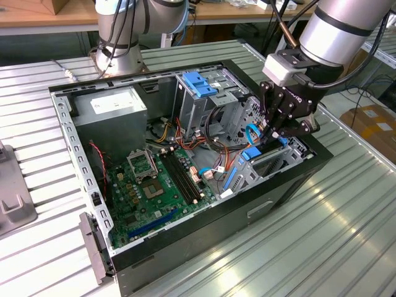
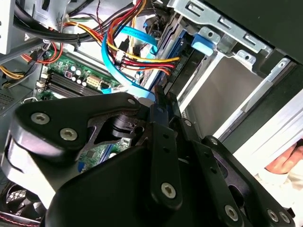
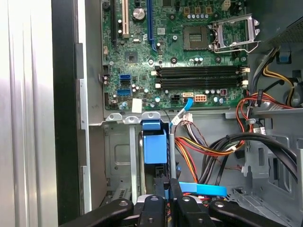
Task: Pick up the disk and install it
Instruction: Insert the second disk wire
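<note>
Disk (image 3: 155, 147) work looks close to its end, judging from where things stand: the dark drive with its blue rails sits on edge down in the drive bay at the front corner of the computer case (image 1: 204, 247), the corner on the exterior view's right, and the gripper (image 1: 276, 131) hangs directly above it with its tips reaching down to the blue end of the drive. Starting with the biggest thing, the open case lies on its side on the ribbed metal table (image 1: 346, 235), with the green motherboard (image 1: 154, 185) across its floor, the grey power supply (image 1: 114, 108) at the far end, and a metal cage with a light-blue bracket (image 1: 199, 83) standing beside the bay. In the first wrist view the two slim black fingers (image 3: 161, 185) are drawn close together just above the drive's blue tab, and they seem to pinch its top edge, though the contact itself is hidden, so I would not swear to a firm grasp. Whether the drive is pushed fully home I cannot judge; a flat blue cable (image 3: 203, 189) lies loose near the bay, plugged into nothing I can see. A white sticker on the power supply carries print far too small to read, and no other writing is legible.
</note>
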